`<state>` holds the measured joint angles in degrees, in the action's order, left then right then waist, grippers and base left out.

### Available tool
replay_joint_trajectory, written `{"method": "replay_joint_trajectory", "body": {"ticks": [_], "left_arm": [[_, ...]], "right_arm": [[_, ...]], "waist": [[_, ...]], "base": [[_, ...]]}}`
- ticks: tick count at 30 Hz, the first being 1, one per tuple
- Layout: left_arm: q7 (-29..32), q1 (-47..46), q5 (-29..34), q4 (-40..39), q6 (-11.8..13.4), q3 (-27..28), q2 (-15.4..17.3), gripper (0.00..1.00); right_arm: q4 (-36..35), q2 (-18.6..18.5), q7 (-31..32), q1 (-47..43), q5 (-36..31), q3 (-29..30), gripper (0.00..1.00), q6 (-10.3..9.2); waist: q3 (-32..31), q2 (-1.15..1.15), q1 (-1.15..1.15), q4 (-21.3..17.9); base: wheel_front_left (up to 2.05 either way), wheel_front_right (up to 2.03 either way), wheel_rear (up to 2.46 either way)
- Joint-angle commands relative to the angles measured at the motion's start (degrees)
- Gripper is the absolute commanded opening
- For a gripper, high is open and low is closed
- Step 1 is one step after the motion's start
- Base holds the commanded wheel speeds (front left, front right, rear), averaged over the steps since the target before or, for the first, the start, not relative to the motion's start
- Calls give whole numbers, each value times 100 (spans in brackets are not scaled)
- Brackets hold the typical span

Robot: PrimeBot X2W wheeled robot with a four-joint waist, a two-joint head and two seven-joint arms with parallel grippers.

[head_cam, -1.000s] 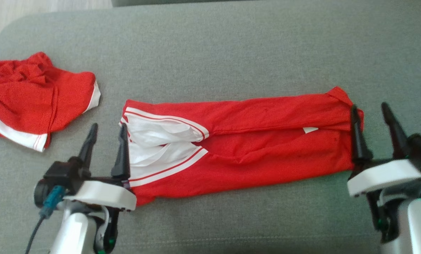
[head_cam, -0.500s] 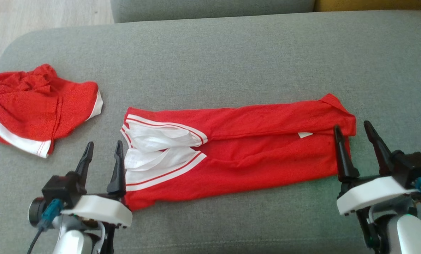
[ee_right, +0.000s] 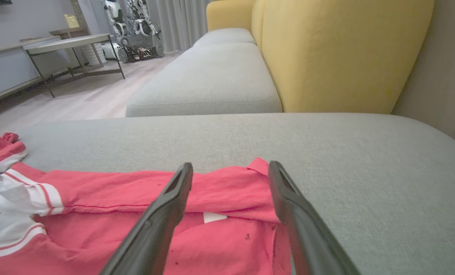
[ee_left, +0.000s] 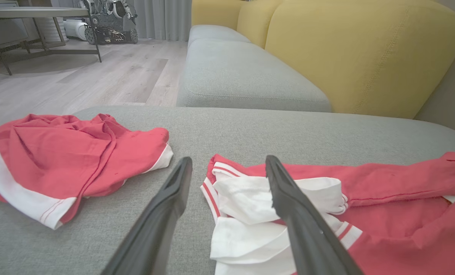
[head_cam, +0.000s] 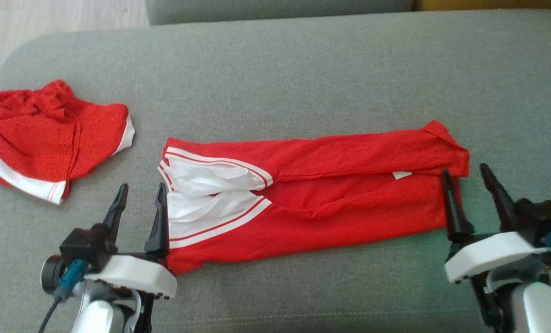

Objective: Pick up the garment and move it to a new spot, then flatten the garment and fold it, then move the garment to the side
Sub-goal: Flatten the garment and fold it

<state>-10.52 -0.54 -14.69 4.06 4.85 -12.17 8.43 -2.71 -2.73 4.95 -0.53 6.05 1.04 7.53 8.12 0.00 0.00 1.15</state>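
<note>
Both jaws wide: left gripper [head_cam: 142, 187] and right gripper [head_cam: 464, 169] at ends of garment [head_cam: 349, 203].

The left gripper [ee_left: 228, 160] is seen with its fingers spread apart. One is held over the grey cushion [ee_left: 288, 130], the other over the white folds of the red garment [ee_left: 395, 214] laid there. A second red garment [ee_left: 59, 152] — crumpled — is seen well apart.

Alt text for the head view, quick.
A long red garment with white trim lies on a grey cushion, the open left tool at one end and the open right tool at the other. A crumpled red garment lies far left.
</note>
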Motion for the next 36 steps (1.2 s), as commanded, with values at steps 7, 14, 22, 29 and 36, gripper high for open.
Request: {"method": "replay_joint_trajectory", "body": {"ticks": [7, 14, 22, 29, 36], "left_arm": [[-64, -660, 60, -193, -51, 83, 29, 100], [-175, -1074, 116, -23, -158, -56, -1, 100], [-289, -1348, 132, 195, -236, -126, -10, 100], [-354, -1360, 99, 303, -215, -107, -21, 100], [-388, -1326, 65, 350, -200, -92, -12, 100]], "right_arm": [[460, -127, 27, 734, 36, 396, 100, -4], [1456, -212, 350, 1341, -18, 711, 100, -4], [2081, -127, 960, 1564, 160, 742, 100, -4], [2085, -50, 1261, 1300, 640, 456, 40, -4], [1918, -28, 1093, 1126, 713, 570, 0, -4]], "waist": [[476, 0, 0, 123], [870, 0, 0, 199], [1018, 0, 0, 231], [988, 0, 0, 208], [920, 0, 0, 161]], "base": [[0, 0, 0], [0, 0, 0], [0, 0, 0], [0, 0, 0], [0, 0, 0]]}}
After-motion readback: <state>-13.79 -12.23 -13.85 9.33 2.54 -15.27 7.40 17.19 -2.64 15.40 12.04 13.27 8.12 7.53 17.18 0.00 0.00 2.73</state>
